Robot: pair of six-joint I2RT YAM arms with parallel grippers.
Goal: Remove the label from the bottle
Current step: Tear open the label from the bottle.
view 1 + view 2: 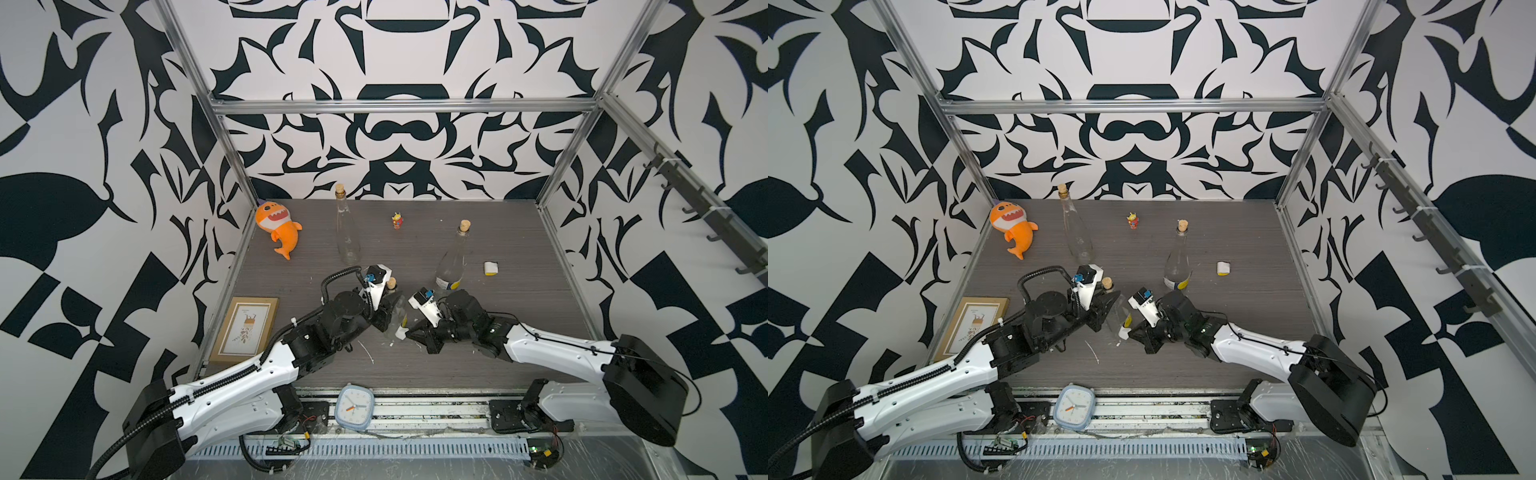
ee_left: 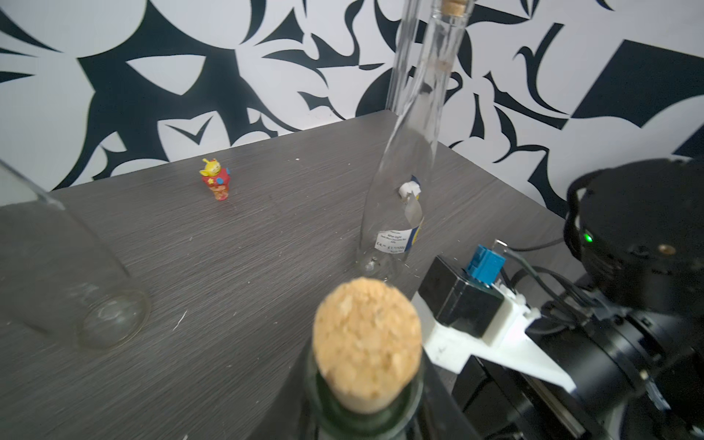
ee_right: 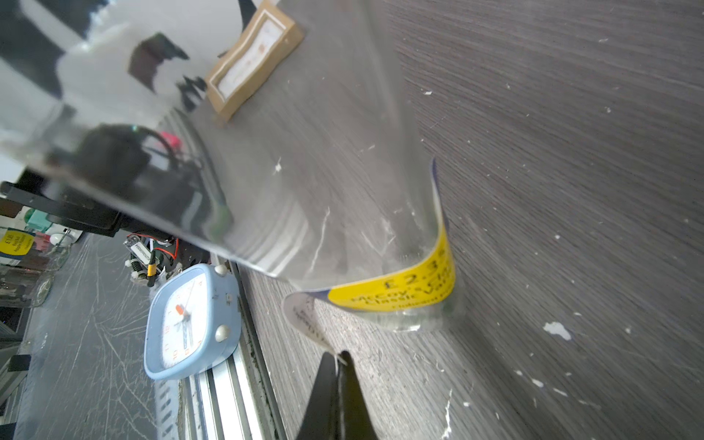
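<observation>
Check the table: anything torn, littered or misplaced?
Yes: paper scraps litter the table by the held bottle; a curled loose label lies farther right; the bottle's yellow label is half peeled, its flap in the right pincer.

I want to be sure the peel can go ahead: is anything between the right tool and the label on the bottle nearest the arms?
Nothing visible does. The right tool is shut on the peeled white end of the label, and beside the bottle there is only table with small scraps.

We observe a clear glass bottle [image 1: 397, 309], corked, standing just 6 o'clock of the table [image 1: 519, 316] centre. Its yellow label [image 3: 400, 293] wraps the base, one white end peeled free.
</observation>
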